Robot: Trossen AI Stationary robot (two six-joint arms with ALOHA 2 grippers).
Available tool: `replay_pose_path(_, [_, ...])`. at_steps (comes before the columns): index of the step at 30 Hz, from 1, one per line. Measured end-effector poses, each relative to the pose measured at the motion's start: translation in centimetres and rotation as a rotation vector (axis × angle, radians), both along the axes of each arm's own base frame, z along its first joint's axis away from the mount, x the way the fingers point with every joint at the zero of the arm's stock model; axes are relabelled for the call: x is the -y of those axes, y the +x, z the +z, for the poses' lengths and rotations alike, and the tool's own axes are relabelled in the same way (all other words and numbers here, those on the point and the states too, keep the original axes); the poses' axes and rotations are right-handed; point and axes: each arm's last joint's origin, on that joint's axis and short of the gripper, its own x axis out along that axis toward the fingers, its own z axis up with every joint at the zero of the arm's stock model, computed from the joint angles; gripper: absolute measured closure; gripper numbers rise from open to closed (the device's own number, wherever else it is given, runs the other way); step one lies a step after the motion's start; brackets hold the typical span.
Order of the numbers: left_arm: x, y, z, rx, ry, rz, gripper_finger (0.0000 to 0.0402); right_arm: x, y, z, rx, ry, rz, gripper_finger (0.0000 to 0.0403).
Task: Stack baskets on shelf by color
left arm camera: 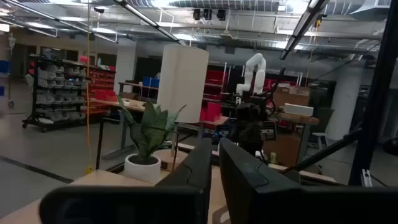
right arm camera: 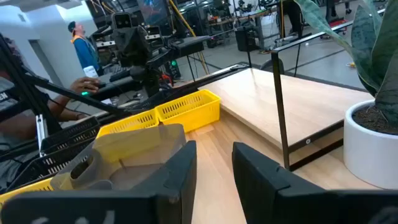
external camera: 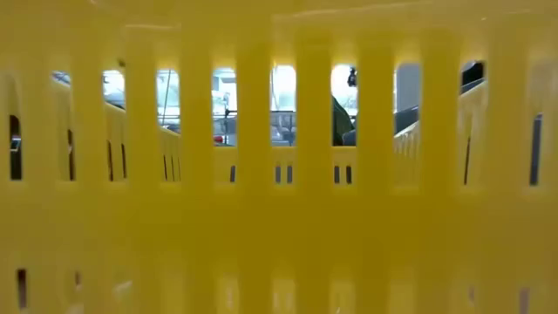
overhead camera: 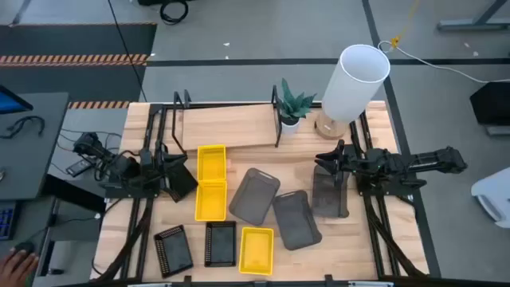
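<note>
Two yellow baskets (overhead camera: 211, 162) (overhead camera: 211, 199) lie end to end in front of the shelf (overhead camera: 231, 127). A third yellow basket (overhead camera: 256, 249) sits at the near edge, and its slotted wall (external camera: 279, 218) fills the low view. Two black slotted baskets (overhead camera: 173, 249) (overhead camera: 221, 243) lie beside it. Three grey baskets (overhead camera: 255, 195) (overhead camera: 296, 219) (overhead camera: 329, 193) rest flat mid-table. My left gripper (overhead camera: 179, 179) (left arm camera: 214, 177) hovers shut, just left of the yellow pair. My right gripper (overhead camera: 327, 159) (right arm camera: 214, 168) is open above the far end of the rightmost grey basket and faces the yellow baskets (right arm camera: 186, 109).
A potted plant (overhead camera: 291, 108) and a tall white cylinder lamp (overhead camera: 355, 84) stand at the shelf's right end. The shelf's black end post (right arm camera: 280, 106) rises near the plant pot (right arm camera: 373, 140). A person's hand (overhead camera: 16, 259) shows off the table's near left.
</note>
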Motion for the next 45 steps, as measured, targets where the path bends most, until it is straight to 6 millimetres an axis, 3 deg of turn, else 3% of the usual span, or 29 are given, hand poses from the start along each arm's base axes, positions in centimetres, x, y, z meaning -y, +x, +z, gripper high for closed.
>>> replay_pose_path(45, [0.00, 0.00, 0.00, 0.000, 0.000, 0.000, 0.0363, 0.00, 0.00, 0.00, 0.001, 0.000, 0.000, 0.0294])
